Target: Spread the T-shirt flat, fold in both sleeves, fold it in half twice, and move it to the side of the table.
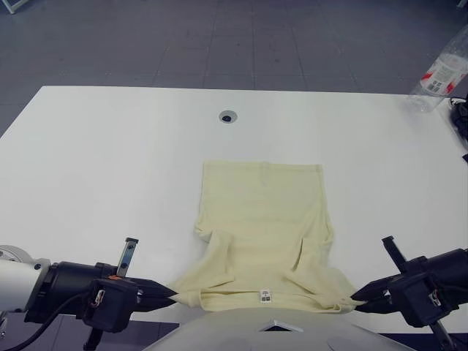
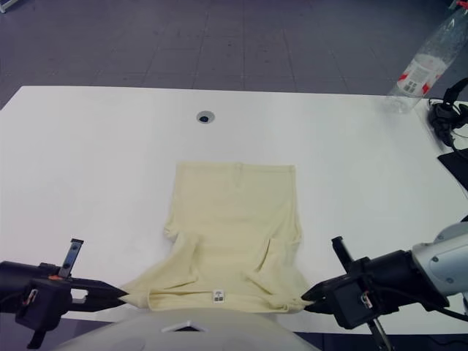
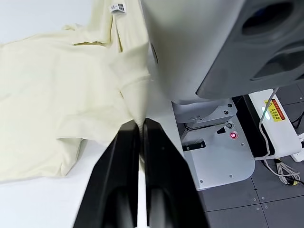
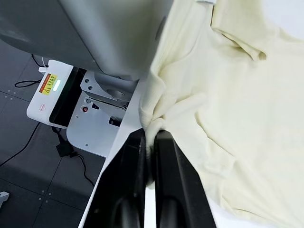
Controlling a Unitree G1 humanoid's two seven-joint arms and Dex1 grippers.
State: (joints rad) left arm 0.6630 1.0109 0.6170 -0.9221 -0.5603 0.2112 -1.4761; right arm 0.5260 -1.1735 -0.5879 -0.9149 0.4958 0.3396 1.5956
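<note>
With sleeves (image 1: 316, 252) apparently tucked in, the left gripper (image 1: 174, 296) and right gripper (image 1: 354, 298) each pinched the T-shirt (image 1: 263, 219) at a near corner, halving folds not yet done.

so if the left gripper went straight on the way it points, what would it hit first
The T-shirt: the left gripper is shut on its near corner. Past that cloth, probably the right gripper facing it.

One T-shirt (image 1: 262, 234); one left hand (image 1: 175, 296), one right hand (image 1: 353, 298); one table (image 1: 102, 161); one bottle (image 1: 441, 73); one grommet (image 1: 228, 116).
</note>
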